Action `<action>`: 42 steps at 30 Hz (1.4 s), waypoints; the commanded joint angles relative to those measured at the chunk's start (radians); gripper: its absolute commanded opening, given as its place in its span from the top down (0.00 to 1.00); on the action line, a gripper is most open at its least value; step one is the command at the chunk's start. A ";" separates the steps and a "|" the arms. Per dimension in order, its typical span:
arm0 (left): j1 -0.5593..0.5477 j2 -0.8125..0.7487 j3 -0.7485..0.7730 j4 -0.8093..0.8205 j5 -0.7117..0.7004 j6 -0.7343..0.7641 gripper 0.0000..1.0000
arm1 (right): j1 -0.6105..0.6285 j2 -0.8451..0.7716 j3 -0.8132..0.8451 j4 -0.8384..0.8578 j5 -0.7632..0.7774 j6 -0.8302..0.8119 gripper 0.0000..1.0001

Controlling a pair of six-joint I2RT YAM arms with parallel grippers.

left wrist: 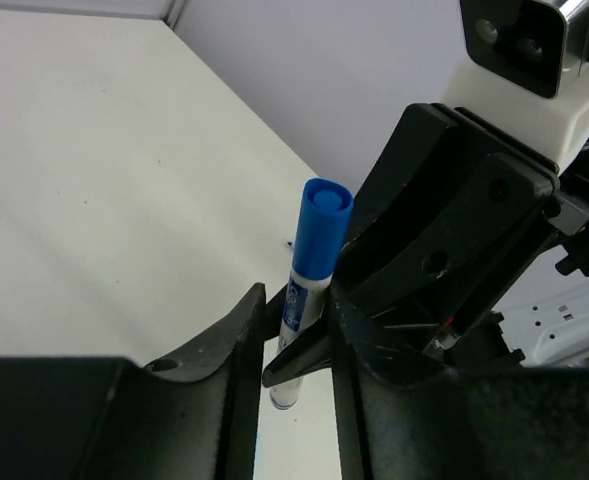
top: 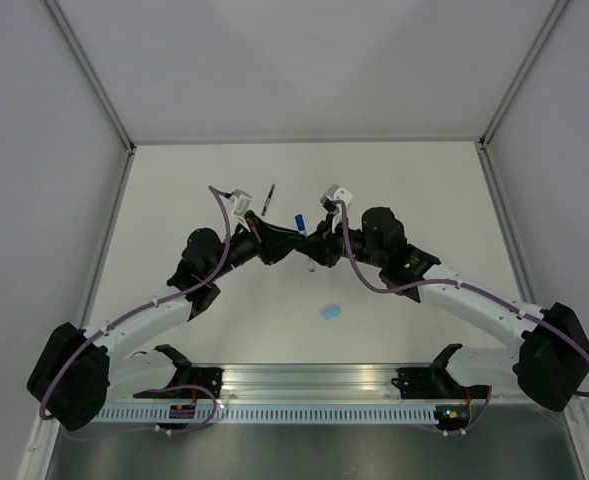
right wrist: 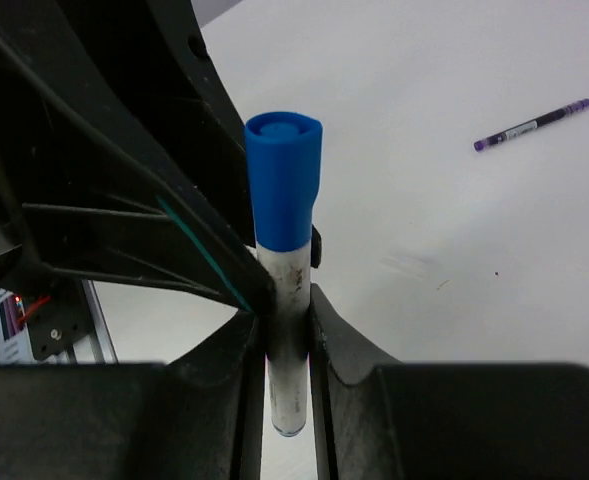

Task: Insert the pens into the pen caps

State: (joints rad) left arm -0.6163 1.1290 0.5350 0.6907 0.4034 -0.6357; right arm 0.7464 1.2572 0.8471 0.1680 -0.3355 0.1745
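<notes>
The blue pen with a white section point(top: 300, 222) stands upright between both grippers at the table's middle, blue end up. My right gripper point(right wrist: 287, 310) is shut on its white barrel point(right wrist: 286, 350). My left gripper point(left wrist: 299, 300) straddles the same pen point(left wrist: 314, 240) just below the blue part, jaws slightly wider than it, with a narrow gap on one side. A right fingertip point(left wrist: 294, 362) crosses between the left fingers. The dark pen point(top: 269, 200) lies on the table behind the grippers and also shows in the right wrist view point(right wrist: 534, 124). One pale light-blue piece point(top: 331, 312) lies on the table in front of them.
White walls and metal frame posts point(top: 94, 80) enclose the white table. An aluminium rail point(top: 314, 380) with the arm bases runs along the near edge. The two arms point(top: 424, 285) arch inward and meet at the centre.
</notes>
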 commanded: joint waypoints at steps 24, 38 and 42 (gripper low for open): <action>-0.036 -0.288 -0.006 -0.631 -0.497 0.139 0.00 | -0.185 0.416 0.300 -0.407 0.466 0.221 0.99; -0.034 -0.324 -0.007 -0.663 -0.589 0.128 0.00 | -0.237 0.711 0.452 -0.585 0.602 0.327 0.74; -0.036 -0.314 -0.006 -0.663 -0.589 0.130 0.00 | -0.239 0.705 0.449 -0.578 0.602 0.338 0.64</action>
State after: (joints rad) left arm -0.6510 0.8162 0.5278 0.0303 -0.1600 -0.5327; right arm 0.5129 1.9503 1.2709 -0.3809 0.2287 0.4801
